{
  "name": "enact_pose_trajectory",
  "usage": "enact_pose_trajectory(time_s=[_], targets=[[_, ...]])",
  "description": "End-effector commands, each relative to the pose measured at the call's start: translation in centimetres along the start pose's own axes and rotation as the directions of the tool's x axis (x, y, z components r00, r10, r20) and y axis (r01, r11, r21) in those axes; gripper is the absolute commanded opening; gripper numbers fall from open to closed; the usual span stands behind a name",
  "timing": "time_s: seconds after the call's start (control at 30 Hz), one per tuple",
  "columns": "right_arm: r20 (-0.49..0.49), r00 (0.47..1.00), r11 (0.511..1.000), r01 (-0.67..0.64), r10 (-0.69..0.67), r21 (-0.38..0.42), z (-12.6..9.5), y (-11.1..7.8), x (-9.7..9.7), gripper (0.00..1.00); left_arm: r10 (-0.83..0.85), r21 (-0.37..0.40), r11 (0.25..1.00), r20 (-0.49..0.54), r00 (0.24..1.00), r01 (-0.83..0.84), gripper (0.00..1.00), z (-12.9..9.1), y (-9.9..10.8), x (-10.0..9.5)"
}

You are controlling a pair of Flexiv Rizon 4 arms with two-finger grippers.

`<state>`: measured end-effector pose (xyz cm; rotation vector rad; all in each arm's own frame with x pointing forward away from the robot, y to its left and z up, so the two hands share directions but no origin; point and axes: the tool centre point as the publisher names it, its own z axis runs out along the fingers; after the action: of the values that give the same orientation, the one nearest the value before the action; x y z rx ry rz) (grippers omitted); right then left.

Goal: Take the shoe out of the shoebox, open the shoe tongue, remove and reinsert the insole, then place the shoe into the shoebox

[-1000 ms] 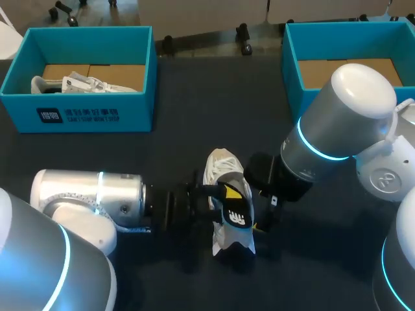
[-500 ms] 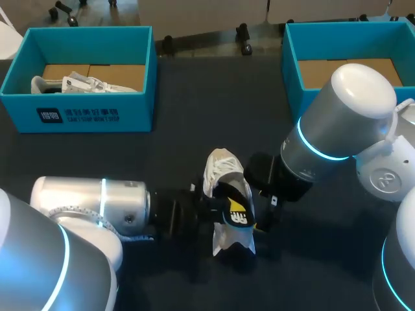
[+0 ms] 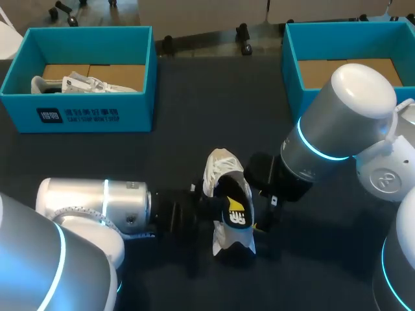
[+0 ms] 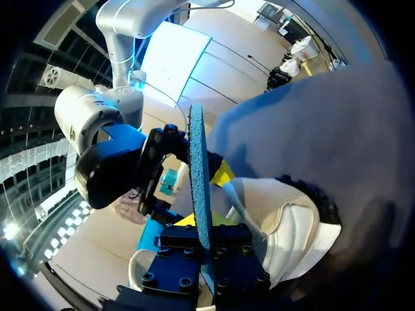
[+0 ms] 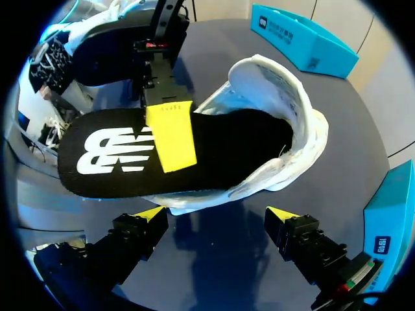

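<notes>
A white shoe [image 3: 224, 170] stands upright on the dark table, also shown in the right wrist view [image 5: 285, 123]. Its black insole [image 3: 237, 210] with a white logo sticks partly out of the opening. My left gripper [image 3: 220, 202] is shut on the insole. The right wrist view shows one of its yellow fingertips [image 5: 172, 136] flat on the insole [image 5: 117, 162]. In the left wrist view the insole [image 4: 197, 175] stands edge-on between the left gripper's [image 4: 202, 220] fingers, with the shoe [image 4: 295, 223] beside it. My right gripper [image 3: 262, 204] is open beside the shoe, its own gripper [image 5: 214, 217] just short of it.
A teal shoebox [image 3: 139, 78] at the back left holds another white shoe [image 3: 78, 84]. A second teal shoebox [image 3: 292, 65] stands at the back right, with a cardboard floor showing. Dark table surface lies between the boxes and the shoe.
My left arm has moved right toward the shoe, and its fingers have closed on the insole. The right arm and the shoe have stayed put.
</notes>
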<state>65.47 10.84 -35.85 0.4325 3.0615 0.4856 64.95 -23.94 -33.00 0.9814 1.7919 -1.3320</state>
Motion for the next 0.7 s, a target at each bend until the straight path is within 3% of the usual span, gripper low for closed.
enact_pose_trajectory(time_s=[0.03,0.7], targets=[[0.002,1.0,1.0,-0.001,0.001,-0.001,0.1,0.0,0.1,1.0,0.021,-0.016,1.0,-0.004,1.0,-0.022,0.0,0.6,0.4,0.0],[0.002,1.0,1.0,-0.001,0.001,-0.001,0.1,0.0,0.1,1.0,0.062,-0.108,0.992,-0.033,0.998,-0.065,0.0,0.6,3.2,-0.3]])
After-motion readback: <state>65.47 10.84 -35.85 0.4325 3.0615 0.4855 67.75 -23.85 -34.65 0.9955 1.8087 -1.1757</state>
